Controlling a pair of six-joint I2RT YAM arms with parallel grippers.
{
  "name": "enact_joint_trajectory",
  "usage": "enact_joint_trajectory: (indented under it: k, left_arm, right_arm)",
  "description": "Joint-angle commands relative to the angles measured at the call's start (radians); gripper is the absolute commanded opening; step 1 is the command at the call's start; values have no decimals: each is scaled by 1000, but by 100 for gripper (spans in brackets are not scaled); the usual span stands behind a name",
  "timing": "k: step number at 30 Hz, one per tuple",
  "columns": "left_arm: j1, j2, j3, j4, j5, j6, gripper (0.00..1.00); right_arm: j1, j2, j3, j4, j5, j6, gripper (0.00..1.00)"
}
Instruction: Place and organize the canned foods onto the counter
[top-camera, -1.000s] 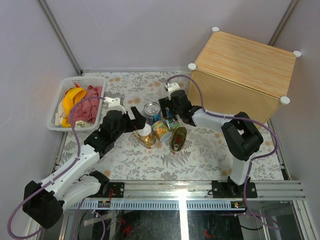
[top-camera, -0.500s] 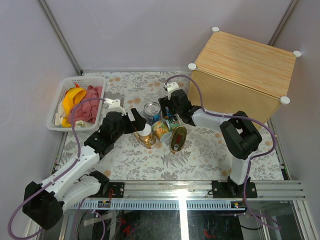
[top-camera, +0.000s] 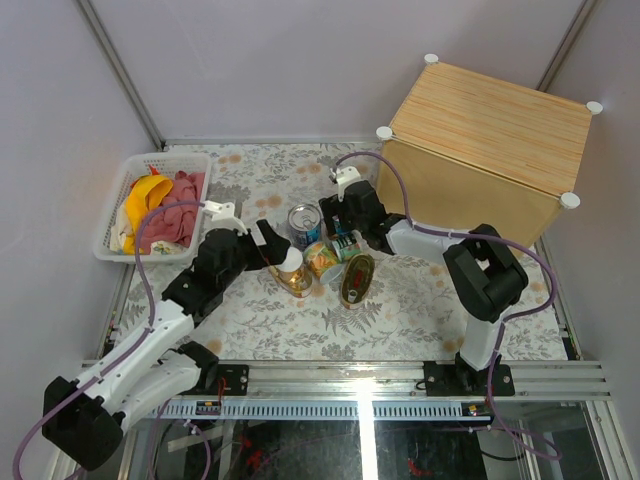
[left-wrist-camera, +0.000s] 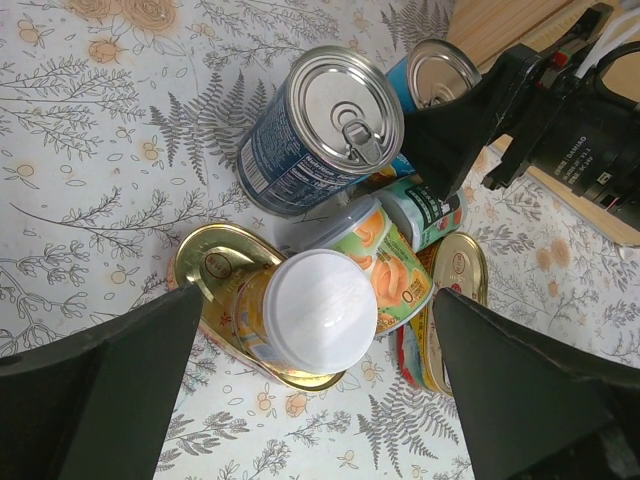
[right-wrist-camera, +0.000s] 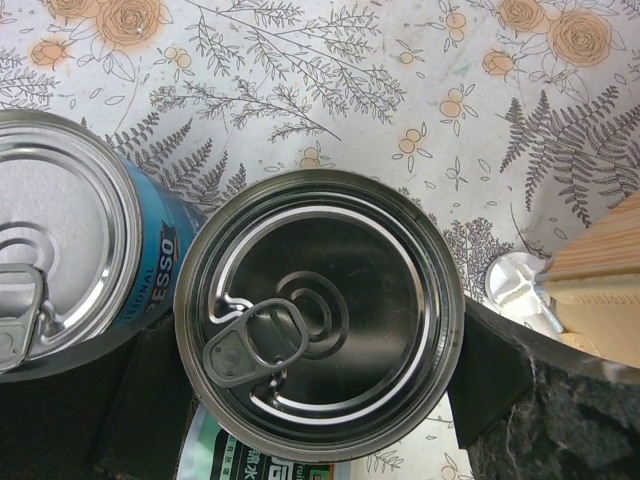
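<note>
Silver-topped can (right-wrist-camera: 315, 320) — right claw (right-wrist-camera: 320, 395) clamped around it, left claw (left-wrist-camera: 315, 310) spread wide.

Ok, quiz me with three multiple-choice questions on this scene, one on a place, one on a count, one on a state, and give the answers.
1. The cloths lie: A in the white basket; B on the wooden box; C on the tablecloth.
2. Blue-labelled cans standing upright: A one; B two; C four.
3. The left gripper has its jaws: A shut on a gold tin; B shut on a cloth; C open around the white-lidded can.
Answers: 1 A, red and yellow fabric fills it. 2 B, two silver tops stand side by side in the left wrist view. 3 C, a gap shows on each side of the lid.
</note>
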Motion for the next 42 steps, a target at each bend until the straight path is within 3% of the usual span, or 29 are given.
enact_joint_trajectory:
  k: [1,21,30,42]
  left_arm:
    - [7,-29,-13,25,20,11,100]
    - [7,-38,-10,22,40,26,100]
    - [7,-31,-17,36,44,18,100]
    - [8,-30,-28,49,64,2,100]
  right_arm:
    - [9,-101,22,64,19,-2,0]
    - [85,-250,98,-20,118,-91,0]
    - [108,-300,310,-263,163,-91,0]
    - [134,-297,609,-469,217,-133,0]
